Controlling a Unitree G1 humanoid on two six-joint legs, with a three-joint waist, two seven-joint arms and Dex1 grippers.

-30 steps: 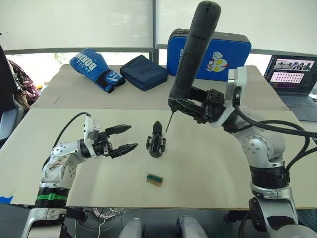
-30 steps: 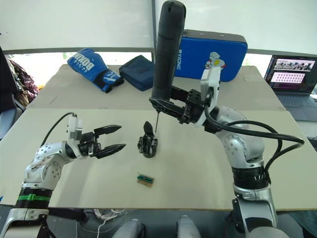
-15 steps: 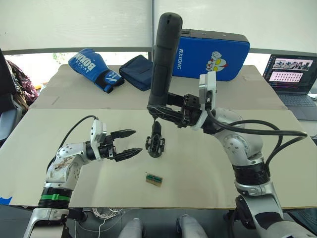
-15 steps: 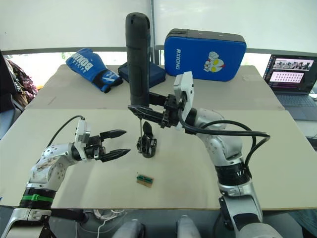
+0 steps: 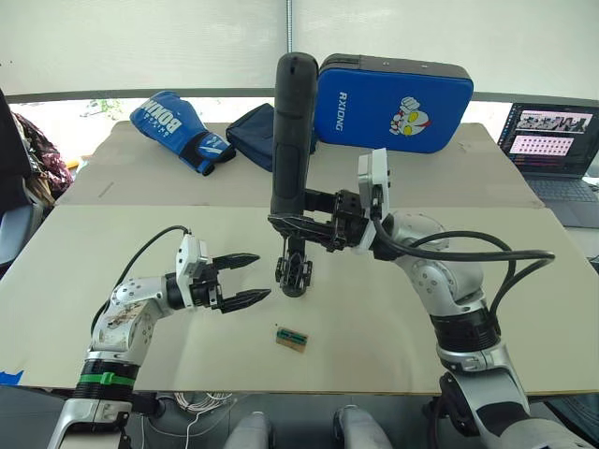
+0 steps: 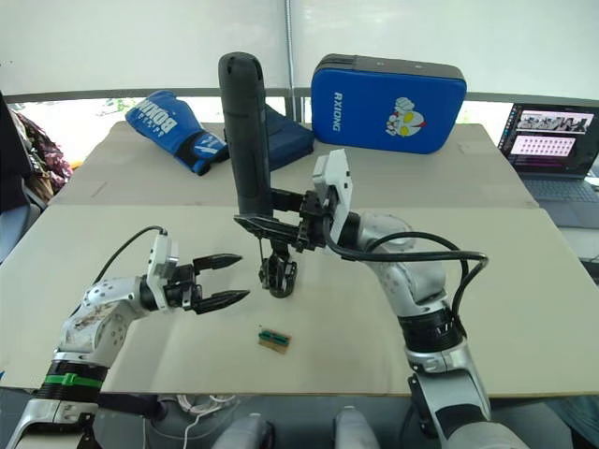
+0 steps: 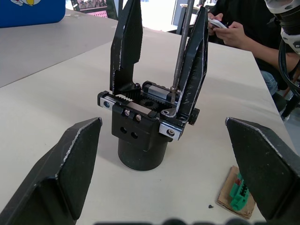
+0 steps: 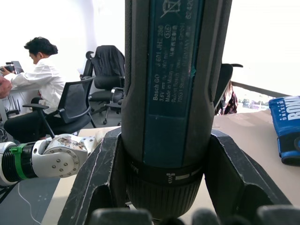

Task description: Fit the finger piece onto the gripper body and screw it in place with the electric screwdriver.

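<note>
The gripper body stands on the table, a chunky black block with silvery screws. Two pointed black blades rise from its top; the finger piece is the one beside the bit. My right gripper is shut on the electric screwdriver, which stands nearly upright above the body. Its thin metal bit comes down to the body's top edge at the foot of that blade. My left gripper is open just left of the body, with nothing between its fingers.
A small green-topped brown block lies in front of the gripper body. At the back are a blue boxing glove, a dark blue pouch and a blue case. A laptop sits far right. People sit beyond the table.
My right gripper has swung the screwdriver leftward and upright, so its bit now comes down on the gripper body. My left gripper has edged closer to the body, still open.
</note>
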